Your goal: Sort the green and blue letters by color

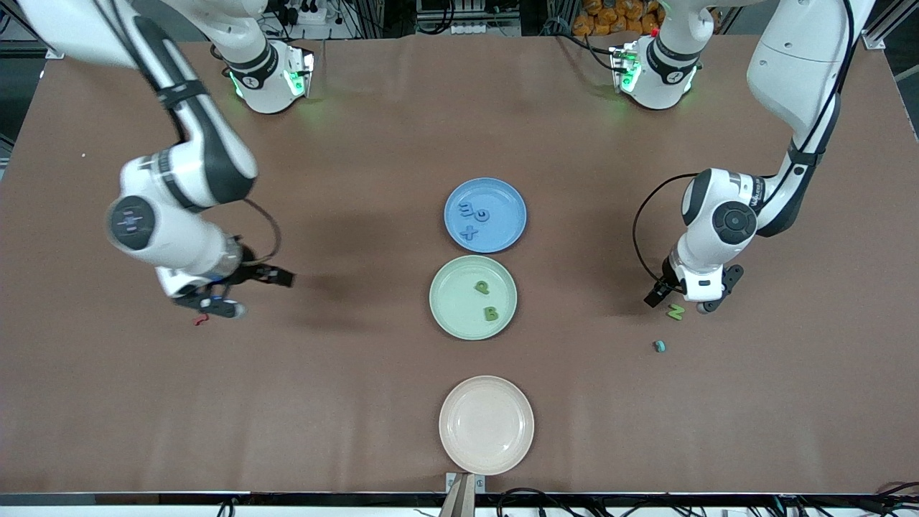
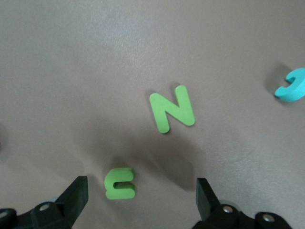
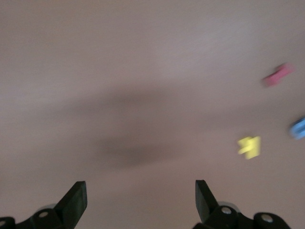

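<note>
Left wrist view — green N (image 2: 172,109) beyond open left pincer (image 2: 142,195) tips

Even overhead light; right wrist view motion-blurred.

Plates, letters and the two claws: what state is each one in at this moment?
Blue plate: holds three blue letters.
Green plate: holds two green letters.
Cream plate: empty.
Green N: flat on table, under left gripper.
Left gripper: open, empty.
Right gripper: open, empty.
</note>
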Tool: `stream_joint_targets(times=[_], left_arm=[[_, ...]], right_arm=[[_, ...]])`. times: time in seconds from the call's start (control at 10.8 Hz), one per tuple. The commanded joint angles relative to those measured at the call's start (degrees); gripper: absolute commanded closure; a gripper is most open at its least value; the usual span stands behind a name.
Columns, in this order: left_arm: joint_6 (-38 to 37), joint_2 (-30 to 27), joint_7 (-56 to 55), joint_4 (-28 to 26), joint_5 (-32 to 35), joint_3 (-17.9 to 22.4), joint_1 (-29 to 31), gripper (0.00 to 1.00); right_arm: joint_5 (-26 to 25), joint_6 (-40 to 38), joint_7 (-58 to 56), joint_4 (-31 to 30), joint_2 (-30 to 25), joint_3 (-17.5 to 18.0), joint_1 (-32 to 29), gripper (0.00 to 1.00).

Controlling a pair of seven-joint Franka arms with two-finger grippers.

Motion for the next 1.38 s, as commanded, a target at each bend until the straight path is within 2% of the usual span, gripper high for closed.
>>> stream_joint_targets(times=[0.0, 0.18, 0.46, 0.65, 0.83, 1.29], left_arm=[[1.9, -1.1, -0.5, -2.4, 0.7, -0.7, 1.1, 0.0], [2.0, -1.7, -0.5, -2.7, 0.6, -1.0, 2.2, 0.0], [2.2, -1.9, -4.1, -2.6, 0.4, -1.0, 2.0, 0.0], [2.2, -1.9, -4.1, -2.7, 0.5, -1.0, 2.0, 0.0], [2.2, -1.8, -4.1, -2.7, 0.5, -1.0, 2.0, 0.0], [3.0, -1.2, -3.9, -2.7, 0.6, -1.0, 2.1, 0.0]], right_arm=[[1.4, 0.5, -19.9, -2.4, -1.5, -10.6, -1.1, 0.0], [1.4, 4.3, -30.6, -4.0, 0.2, -16.0, -1.1, 0.0], [1.4, 12.9, -43.6, -7.8, 2.7, -20.8, -0.8, 0.19], [1.3, 15.7, -47.3, -9.1, 3.7, -22.3, -0.3, 0.2], [1.4, 19.4, -49.3, -11.0, 4.6, -23.4, -0.3, 0.26], [1.4, 22.6, -49.1, -12.3, 6.9, -23.5, -0.1, 0.34]])
